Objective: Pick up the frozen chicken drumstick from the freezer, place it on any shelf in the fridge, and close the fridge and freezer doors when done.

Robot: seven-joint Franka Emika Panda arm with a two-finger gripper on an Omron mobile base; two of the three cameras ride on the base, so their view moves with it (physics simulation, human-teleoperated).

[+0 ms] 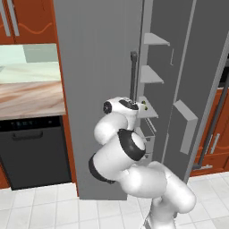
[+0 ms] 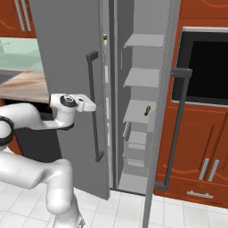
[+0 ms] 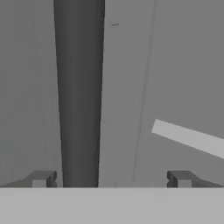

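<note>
Two doors frame the job: the fridge door (image 1: 96,67) on the left, which looks shut or nearly so, and the freezer door (image 2: 163,89), swung wide on the right. Between them the freezer (image 2: 141,80) stands open, and a green pickle-like item (image 2: 147,110) lies on one of its short shelves. Where the drumstick lies I cannot tell.

The step in hand looks like getting the fridge open, so that a shelf is ready for the drumstick. The gripper (image 2: 91,107) is at the fridge door's handle (image 2: 92,107), about halfway up the bar. Its jaws are spread wide and hold nothing. In the hand view the dark bar runs up between the fingertips (image 3: 41,178), nearer the left one and not yet touched.

Next, I judge, the gripper should centre on the bar, go forward until the bar sits well between the jaws, close, then pull along the door's arc.

The arm is folded, elbow raised well above the base, with the forearm reaching level toward the door and the hand pointing straight at it.
</note>
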